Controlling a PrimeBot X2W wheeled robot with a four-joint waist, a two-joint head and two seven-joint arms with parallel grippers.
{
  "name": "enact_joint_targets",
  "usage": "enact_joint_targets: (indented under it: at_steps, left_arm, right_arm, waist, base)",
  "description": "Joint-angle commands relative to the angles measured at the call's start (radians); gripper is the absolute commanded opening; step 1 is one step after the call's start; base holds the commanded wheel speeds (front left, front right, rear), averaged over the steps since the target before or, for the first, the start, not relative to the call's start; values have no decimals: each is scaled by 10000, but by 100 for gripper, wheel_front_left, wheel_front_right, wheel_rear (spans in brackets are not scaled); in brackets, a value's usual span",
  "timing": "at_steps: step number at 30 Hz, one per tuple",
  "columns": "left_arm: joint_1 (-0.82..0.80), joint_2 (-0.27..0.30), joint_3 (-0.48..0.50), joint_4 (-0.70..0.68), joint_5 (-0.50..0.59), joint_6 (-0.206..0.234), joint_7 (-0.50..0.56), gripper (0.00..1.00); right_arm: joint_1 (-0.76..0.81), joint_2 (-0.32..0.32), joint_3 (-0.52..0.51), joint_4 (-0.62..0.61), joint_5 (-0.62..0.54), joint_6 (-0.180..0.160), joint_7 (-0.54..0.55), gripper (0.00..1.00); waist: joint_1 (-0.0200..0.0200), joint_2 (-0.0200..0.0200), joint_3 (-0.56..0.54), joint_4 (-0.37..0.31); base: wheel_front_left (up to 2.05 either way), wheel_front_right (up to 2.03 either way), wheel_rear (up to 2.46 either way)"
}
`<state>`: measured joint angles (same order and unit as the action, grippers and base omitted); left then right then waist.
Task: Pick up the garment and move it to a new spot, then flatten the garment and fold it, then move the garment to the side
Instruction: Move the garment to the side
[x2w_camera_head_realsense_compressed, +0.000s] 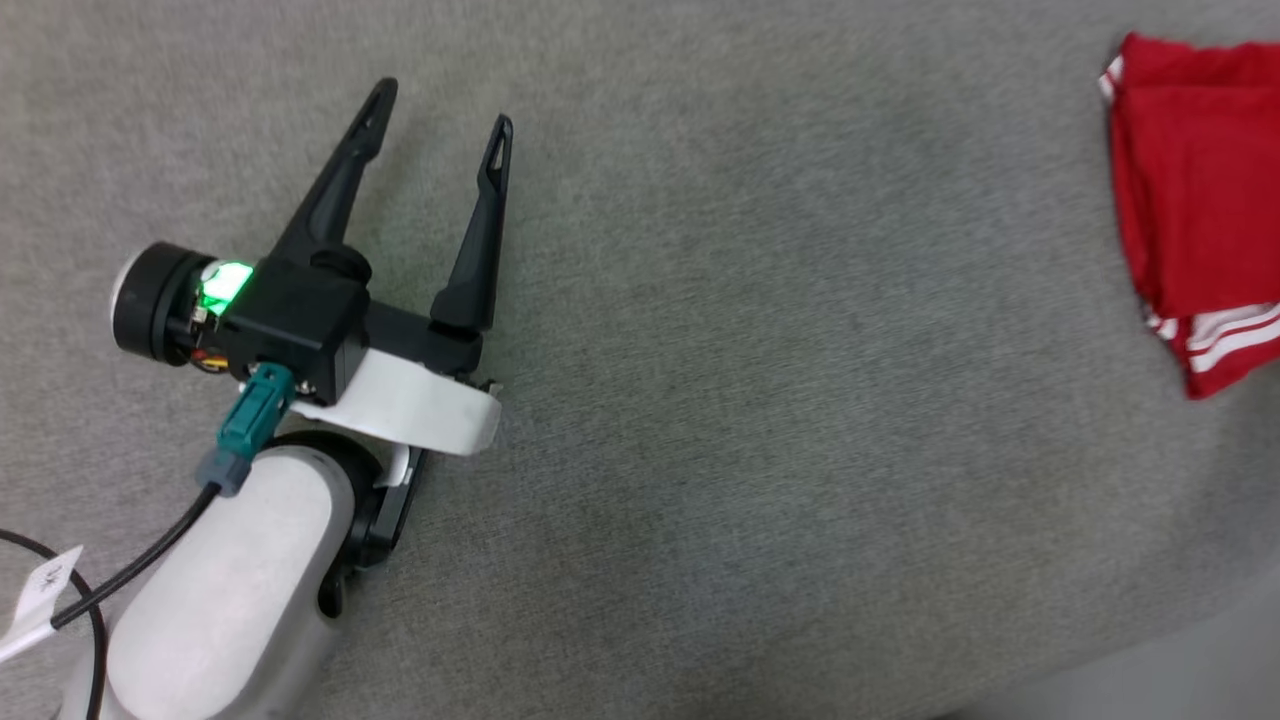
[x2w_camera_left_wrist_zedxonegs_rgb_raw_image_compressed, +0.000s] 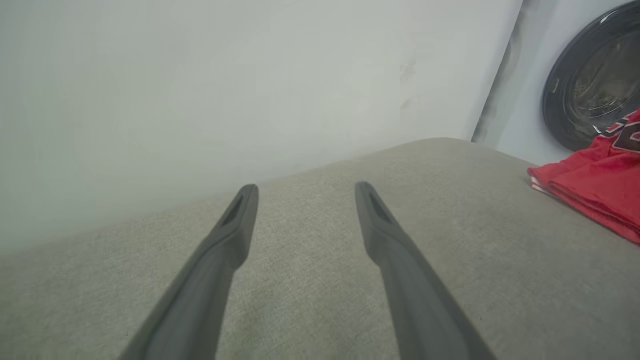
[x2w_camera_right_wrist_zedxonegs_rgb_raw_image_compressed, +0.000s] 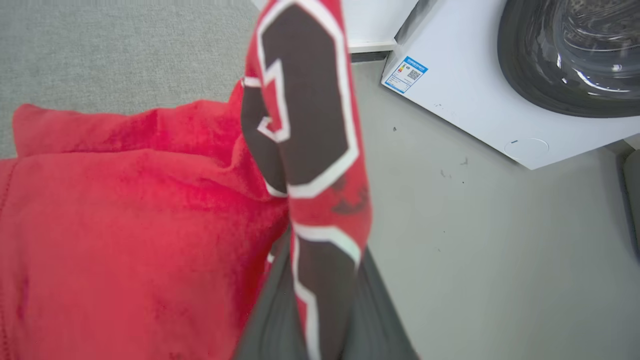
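The garment (x2w_camera_head_realsense_compressed: 1200, 200), bright red with white stripe trim, lies folded at the far right edge of the grey surface (x2w_camera_head_realsense_compressed: 750, 400). In the left wrist view the garment (x2w_camera_left_wrist_zedxonegs_rgb_raw_image_compressed: 595, 185) sits off to the right. My left gripper (x2w_camera_head_realsense_compressed: 444, 108) hovers over bare cloth at the left, open and empty, well apart from it; its own view shows the same spread fingers (x2w_camera_left_wrist_zedxonegs_rgb_raw_image_compressed: 305, 189). My right gripper (x2w_camera_right_wrist_zedxonegs_rgb_raw_image_compressed: 322, 300) is shut on the garment (x2w_camera_right_wrist_zedxonegs_rgb_raw_image_compressed: 125, 225): a strip with a black, white-outlined number rises from between its dark fingers (x2w_camera_right_wrist_zedxonegs_rgb_raw_image_compressed: 382, 320), hiding the tips.
A white washing machine (x2w_camera_right_wrist_zedxonegs_rgb_raw_image_compressed: 500, 100) with a dark round door (x2w_camera_left_wrist_zedxonegs_rgb_raw_image_compressed: 590, 95) stands on the pale floor (x2w_camera_right_wrist_zedxonegs_rgb_raw_image_compressed: 475, 250) beyond the surface's right side. A white wall (x2w_camera_left_wrist_zedxonegs_rgb_raw_image_compressed: 200, 75) backs the surface. The surface's edge runs across the lower right of the head view.
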<state>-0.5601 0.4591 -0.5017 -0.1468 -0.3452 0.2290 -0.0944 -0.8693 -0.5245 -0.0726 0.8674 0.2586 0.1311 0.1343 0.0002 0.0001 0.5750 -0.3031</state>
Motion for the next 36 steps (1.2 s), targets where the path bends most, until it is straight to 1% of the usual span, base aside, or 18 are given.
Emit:
enact_joint_targets:
  at_steps: [1, 2, 3, 4, 7, 11, 15, 19, 22, 24, 28, 32, 36]
  left_arm:
    - [-116, 18, 16, -15, 65, -5, 13, 100]
    - [-177, 23, 0, 7, 93, -15, 22, 100]
    - [-226, 19, -7, 28, 82, -24, 37, 100]
    - [-258, 15, -16, 44, 76, -33, 36, 100]
    - [-294, -4, -42, 133, 52, -49, 4, 100]
    - [-102, -49, -51, 346, -37, -35, -135, 100]
    - [260, -189, -43, 656, -267, 4, -430, 100]
    - [798, -351, -18, 1028, -551, 94, -749, 100]
    - [1298, -423, 92, 1254, -808, 207, -949, 100]
    - [1629, -429, 202, 1376, -967, 287, -1082, 100]
    - [2344, -364, 479, 1455, -1303, 472, -1219, 100]
    - [3034, -394, 719, 1517, -1594, 708, -1329, 100]
    - [3621, -458, 886, 1570, -1797, 848, -1447, 100]
  right_arm:
    - [-195, 124, -69, 67, -47, -7, -141, 0]
    - [-235, 210, -214, 214, -202, -7, -431, 30]
    - [-284, 288, -373, 390, -332, -7, -709, 75]
    - [-333, 376, -574, 564, -422, -7, -998, 100]
    - [-456, 424, -1121, 1022, -1020, -9, -1917, 100]
    - [-472, 518, -2006, 1476, -1703, -9, -3042, 100]
    - [-205, 642, -2369, 1591, -2140, -9, -3499, 100]
    - [319, 924, -2260, 1321, -2241, -7, -3702, 100]
    - [884, 1172, -2112, 944, -2195, -9, -3768, 100]
    - [1347, 1444, -2027, 612, -2043, -7, -3799, 100]
    - [2450, 1929, -1696, -285, -1853, -7, -3706, 100]
    - [3622, 2475, -1342, -1494, -1528, -7, -3448, 100]
    - [4760, 2888, -905, -2910, -1190, -6, -3128, 100]
  waist:
    - [-2, -1, 567, 152]
    - [-2, -1, 647, 166]
    - [-2, -1, 705, 177]
    - [-2, -1, 747, 183]
    - [-2, -1, 761, 189]
    - [-2, -1, 428, 155]
    - [-2, -1, -311, 207]
    - [-2, -1, -1237, 355]
    - [-2, -1, -1984, 513]
    - [-2, -1, -2465, 682]
    - [-2, -1, -3209, 1032]
    - [-2, -1, -3775, 1456]
    - [-2, -1, -4217, 2034]
  base:
    - [0, 0, 0]
    - [0, 0, 0]
    - [0, 0, 0]
    - [0, 0, 0]
    - [0, 0, 0]
    - [0, 0, 0]
    - [0, 0, 0]
    - [0, 0, 0]
    - [0, 0, 0]
    - [0, 0, 0]
    - [0, 0, 0]
    - [0, 0, 0]
    - [0, 0, 0]
